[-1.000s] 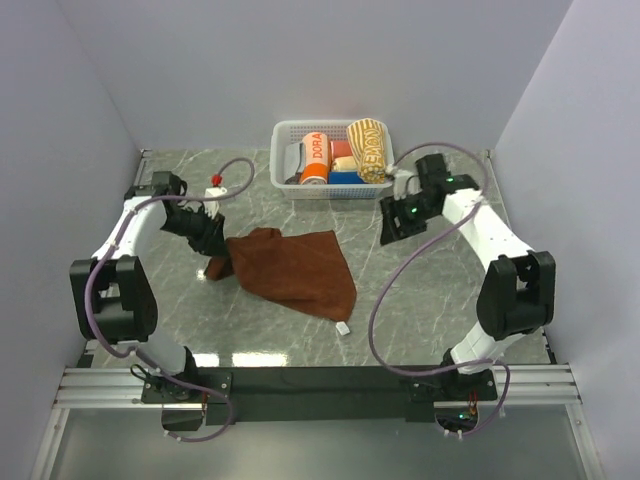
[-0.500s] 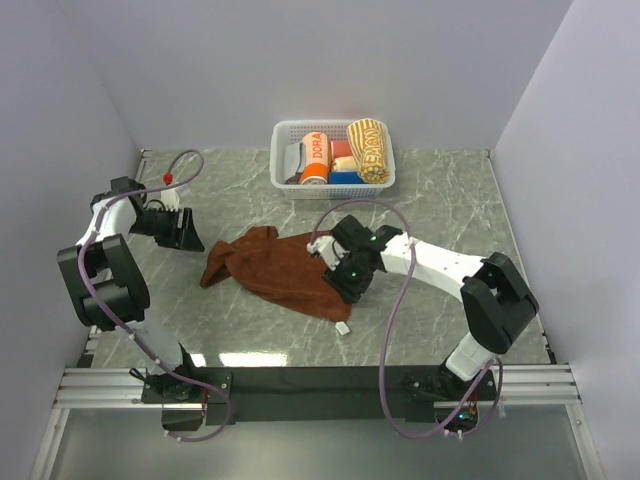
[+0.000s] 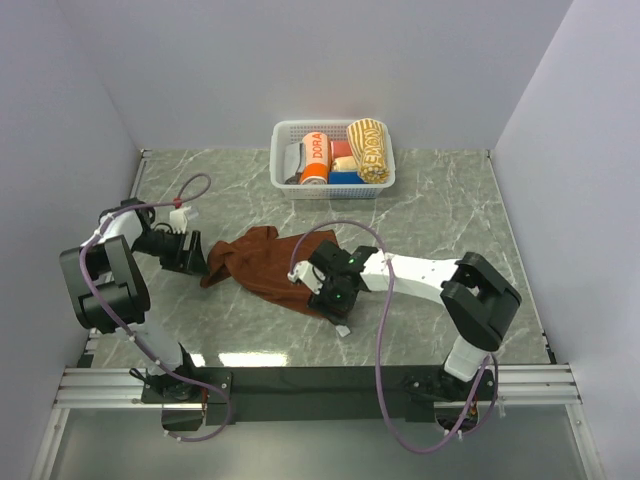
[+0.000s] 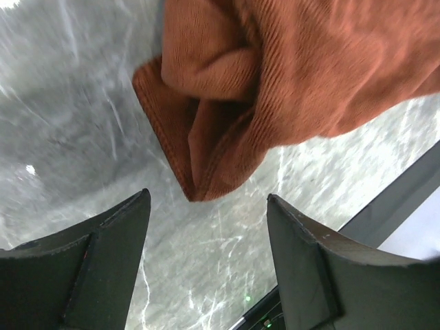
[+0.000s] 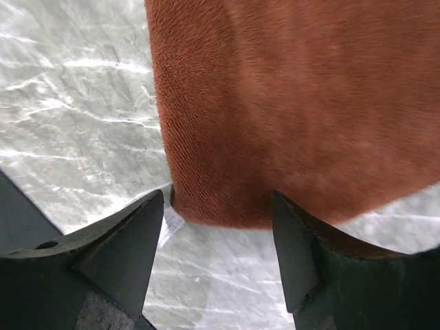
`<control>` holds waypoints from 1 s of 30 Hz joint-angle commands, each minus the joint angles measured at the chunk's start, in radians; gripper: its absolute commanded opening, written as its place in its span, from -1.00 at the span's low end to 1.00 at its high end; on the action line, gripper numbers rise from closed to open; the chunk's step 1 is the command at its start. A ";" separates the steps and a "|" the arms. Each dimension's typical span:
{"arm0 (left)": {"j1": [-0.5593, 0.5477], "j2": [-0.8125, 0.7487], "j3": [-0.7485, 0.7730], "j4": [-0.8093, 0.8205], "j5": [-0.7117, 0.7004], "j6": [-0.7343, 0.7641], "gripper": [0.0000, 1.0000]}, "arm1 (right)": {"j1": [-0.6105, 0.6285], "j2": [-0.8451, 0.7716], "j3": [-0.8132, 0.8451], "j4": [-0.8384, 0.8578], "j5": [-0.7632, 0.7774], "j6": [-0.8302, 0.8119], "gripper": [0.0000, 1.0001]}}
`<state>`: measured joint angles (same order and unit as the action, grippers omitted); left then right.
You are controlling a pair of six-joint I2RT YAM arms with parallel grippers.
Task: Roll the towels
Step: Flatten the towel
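The rust-brown towel [image 3: 262, 262] lies crumpled on the marble table, bunched at its left end. My left gripper [image 3: 196, 256] sits just left of that bunched end, open; in the left wrist view the folded corner of the towel [image 4: 227, 103] lies just ahead of the gripper [image 4: 210, 206], and nothing is between the fingers. My right gripper [image 3: 323, 291] is low at the towel's near right corner, open. The right wrist view shows the towel's edge [image 5: 295, 103] reaching just between the tips of the gripper [image 5: 218, 206]. The cream-yellow striped towel [image 3: 368, 150] lies rolled in the basket.
A white basket [image 3: 278, 160] at the back holds the orange DORA roll [image 3: 315, 158] and smaller coloured rolls. A small white label [image 3: 342, 328] lies on the table just beyond the towel's near corner, and it also appears as the label [image 5: 168, 221] by my right finger.
My left gripper let go of the towel's left end, swung away left and has come back next to it. My right arm came from beside the basket down to the towel's near corner. The towel is about as bunched as before.
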<state>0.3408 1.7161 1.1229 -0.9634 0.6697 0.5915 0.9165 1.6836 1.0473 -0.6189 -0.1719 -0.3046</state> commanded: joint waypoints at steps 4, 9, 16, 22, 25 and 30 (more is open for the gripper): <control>0.001 -0.035 -0.052 0.046 -0.070 0.034 0.39 | 0.025 0.070 -0.024 0.073 0.090 0.022 0.35; -0.002 0.011 -0.035 0.049 -0.076 0.021 -0.08 | 0.022 0.087 -0.023 0.097 0.161 0.045 -0.58; 0.000 0.010 0.060 -0.006 -0.012 0.025 -0.88 | -0.099 -0.053 0.029 0.022 0.144 0.042 -1.00; -0.002 -0.003 0.065 -0.069 0.028 0.122 -0.19 | -0.215 -0.159 0.094 -0.053 0.118 -0.016 -1.00; -0.020 -0.033 -0.001 -0.028 -0.002 0.145 0.41 | -0.228 -0.197 0.062 -0.044 0.152 -0.028 -1.00; -0.109 -0.061 -0.084 -0.003 0.011 0.140 0.43 | -0.263 -0.228 0.046 -0.067 0.155 -0.011 -1.00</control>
<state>0.2852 1.7039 1.0698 -0.9691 0.6510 0.6975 0.6800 1.4899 1.1000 -0.6476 -0.0307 -0.3115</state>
